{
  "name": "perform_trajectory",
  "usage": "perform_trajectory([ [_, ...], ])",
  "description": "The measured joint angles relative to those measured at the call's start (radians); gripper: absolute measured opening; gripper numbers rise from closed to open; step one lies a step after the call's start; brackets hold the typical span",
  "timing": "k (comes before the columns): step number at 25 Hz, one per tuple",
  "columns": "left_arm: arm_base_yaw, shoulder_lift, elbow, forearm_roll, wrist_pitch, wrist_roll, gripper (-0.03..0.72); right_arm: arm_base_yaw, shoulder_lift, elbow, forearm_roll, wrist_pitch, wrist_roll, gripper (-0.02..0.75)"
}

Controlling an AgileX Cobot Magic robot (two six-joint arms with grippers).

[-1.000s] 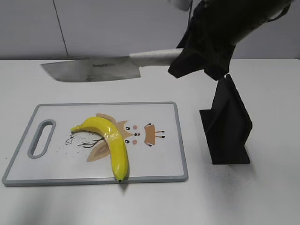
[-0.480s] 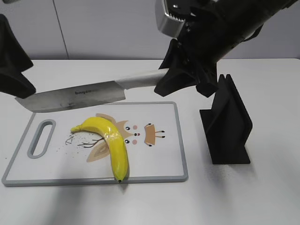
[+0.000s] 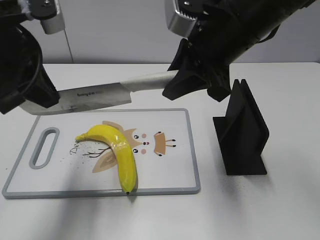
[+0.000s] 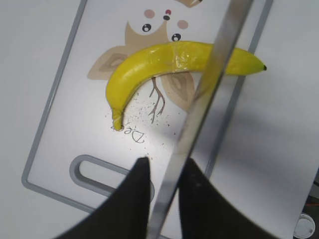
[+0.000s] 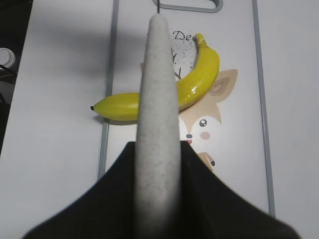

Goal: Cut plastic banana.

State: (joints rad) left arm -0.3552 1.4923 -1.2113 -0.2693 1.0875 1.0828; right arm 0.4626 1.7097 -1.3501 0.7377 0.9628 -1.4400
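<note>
The yellow plastic banana (image 3: 117, 147) lies on the white cutting board (image 3: 194, 150), dark tip toward the front edge. My right gripper (image 3: 172, 85) is shut on the pale handle (image 5: 158, 89) of a knife. It holds the blade (image 3: 95, 97) level, above and behind the banana. My left gripper (image 3: 47, 97) sits at the blade's far end. In the left wrist view its fingers (image 4: 139, 189) straddle the blade (image 4: 219, 59) with a narrow gap, above the banana (image 4: 149, 59). The right wrist view shows the banana (image 5: 202, 72) under the handle and my right gripper (image 5: 157, 144).
A black knife stand (image 3: 242, 132) stands right of the board, under the right arm. The board has a grey rim (image 4: 52, 94) and a handle slot (image 3: 44, 147) at its left end. White table surrounds it. The board rim also shows in the right wrist view (image 5: 263, 124).
The right gripper has brought the knife down and forward, closer to the board. The left gripper has come in from the left and now sits around the blade's end.
</note>
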Motion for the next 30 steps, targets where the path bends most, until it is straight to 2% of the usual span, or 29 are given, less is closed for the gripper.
perform_trajectory([
  [1,-0.001,0.002,0.0,0.0,-0.003,0.002,0.114,0.0,0.0,0.0,0.0,-0.007,0.0,0.191],
  [2,-0.002,0.002,0.0,0.0,-0.006,0.006,0.068,-0.001,0.0,0.0,0.0,-0.014,0.0,0.191],
  [4,-0.003,0.002,0.0,0.003,-0.006,0.026,0.032,-0.001,0.0,0.0,-0.003,-0.024,-0.006,0.191],
  [9,-0.003,0.003,0.0,0.007,-0.043,0.04,0.024,-0.001,0.0,-0.003,-0.019,-0.047,-0.012,0.191],
  [15,-0.003,0.076,0.0,-0.032,-0.083,0.046,0.024,-0.001,0.036,-0.008,-0.112,-0.065,0.003,0.191],
  [25,-0.004,0.419,-0.007,-0.095,-0.188,0.055,0.027,-0.005,0.364,-0.012,-0.233,-0.164,0.015,0.191],
  [30,0.001,0.449,-0.039,-0.153,-0.166,0.059,0.027,-0.012,0.435,-0.023,-0.264,-0.18,0.013,0.191],
])
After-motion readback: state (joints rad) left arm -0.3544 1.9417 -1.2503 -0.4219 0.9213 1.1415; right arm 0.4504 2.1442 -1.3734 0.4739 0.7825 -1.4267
